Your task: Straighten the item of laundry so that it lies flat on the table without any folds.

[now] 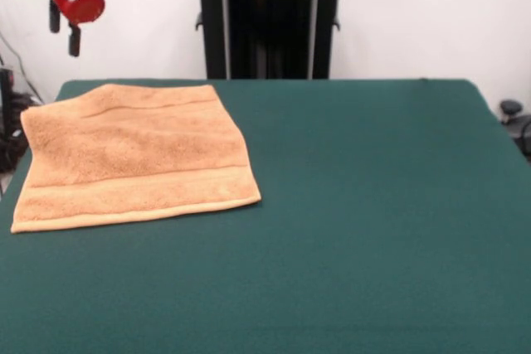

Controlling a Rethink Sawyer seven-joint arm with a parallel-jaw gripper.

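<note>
Towel [133,155] lies spread on the green bench [373,221] while the robot's arm hangs clear of it at the upper left.

The light orange-tan terry cloth sits on the bench's left part in the front view, its far edge near the bench's far rim and its left edge close to the left rim, with a woven band running near the far hem and another near the near hem. The cloth looks mostly flat, though the far-left corner is slightly rumpled and the right edge runs at a slant. The red and black gripper [73,39] hangs above the towel's far-left corner, well apart from it and holding nothing; the jaws stand wide open.
</note>
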